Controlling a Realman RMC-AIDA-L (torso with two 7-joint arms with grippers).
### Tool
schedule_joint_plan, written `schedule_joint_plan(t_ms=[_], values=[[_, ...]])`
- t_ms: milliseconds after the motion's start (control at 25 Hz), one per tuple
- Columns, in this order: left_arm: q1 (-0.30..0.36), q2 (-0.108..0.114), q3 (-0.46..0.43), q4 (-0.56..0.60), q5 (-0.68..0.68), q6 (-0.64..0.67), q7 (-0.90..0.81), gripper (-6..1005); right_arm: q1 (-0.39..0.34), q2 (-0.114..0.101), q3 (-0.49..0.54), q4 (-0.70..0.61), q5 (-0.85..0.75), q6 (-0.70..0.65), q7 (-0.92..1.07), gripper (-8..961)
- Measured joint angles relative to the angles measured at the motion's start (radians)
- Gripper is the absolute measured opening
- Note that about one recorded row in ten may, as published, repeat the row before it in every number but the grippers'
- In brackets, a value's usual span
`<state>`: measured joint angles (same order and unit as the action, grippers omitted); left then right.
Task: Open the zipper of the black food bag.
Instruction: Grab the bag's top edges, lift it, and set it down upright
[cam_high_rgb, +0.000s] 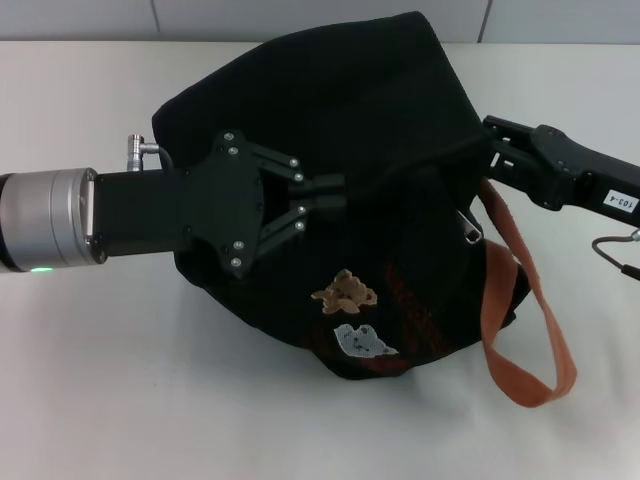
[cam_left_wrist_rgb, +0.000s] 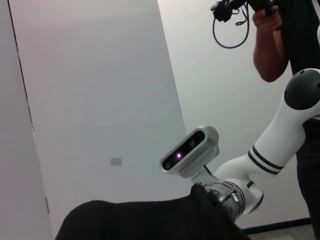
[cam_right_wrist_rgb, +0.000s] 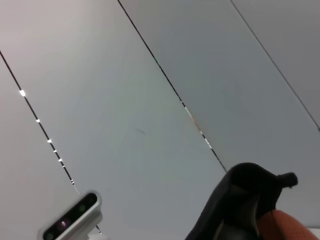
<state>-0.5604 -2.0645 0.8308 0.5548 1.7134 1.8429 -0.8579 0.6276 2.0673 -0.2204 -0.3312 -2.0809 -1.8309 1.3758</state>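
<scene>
Over the middle of the black food bag (cam_high_rgb: 350, 150), the left gripper (cam_high_rgb: 335, 195) has its fingers together on a fold of the black fabric. At the bag's right edge the right gripper (cam_high_rgb: 492, 150) touches the cloth; I cannot tell how its fingers stand. The bag lies slumped on the white table (cam_high_rgb: 100, 380), one rust-brown strap handle (cam_high_rgb: 525, 320) hanging at its right, near the silver pull tab of the zipper (cam_high_rgb: 470, 230).

white table (cam_high_rgb: 110, 400): flat, pale, matte surface. grey tiled wall (cam_high_rgb: 320, 18) runs along the table's far edge, with thin dark vertical seams.

wall panels (cam_left_wrist_rgb: 95, 100), pale, stand beyond the table; a small grey rectangular plate (cam_left_wrist_rgb: 116, 161) is fixed on one of them. a person (cam_left_wrist_rgb: 287, 45) in dark clothing stands beside the panels, bare forearm raised, hand closed on a black device with a looped cable (cam_left_wrist_rgb: 231, 25) hanging from it.

panel seams (cam_right_wrist_rgb: 165, 80) cross a light surface as diagonal dark lines.
</scene>
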Motion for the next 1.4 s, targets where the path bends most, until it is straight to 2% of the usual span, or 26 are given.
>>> schedule_joint_plan(t_ms=[480, 920, 1400], values=[[0.006, -0.001, 0.003, -0.007, 0.006, -0.001, 0.002, 73, 0.005, 0.006, -0.060, -0.006, 0.000, -0.036, -0.018, 462], [-0.001, -0.005, 0.004, -0.009, 0.016, -0.002, 0.002, 73, 0.004, 0.017, -0.066, -0.005, -0.005, 0.030, -0.101, 461], [-0.004, -0.005, 0.004, -0.008, 0.015, -0.009, 0.002, 73, -0.003, 0.017, -0.057, -0.007, 0.022, 0.105, -0.120, 462]])
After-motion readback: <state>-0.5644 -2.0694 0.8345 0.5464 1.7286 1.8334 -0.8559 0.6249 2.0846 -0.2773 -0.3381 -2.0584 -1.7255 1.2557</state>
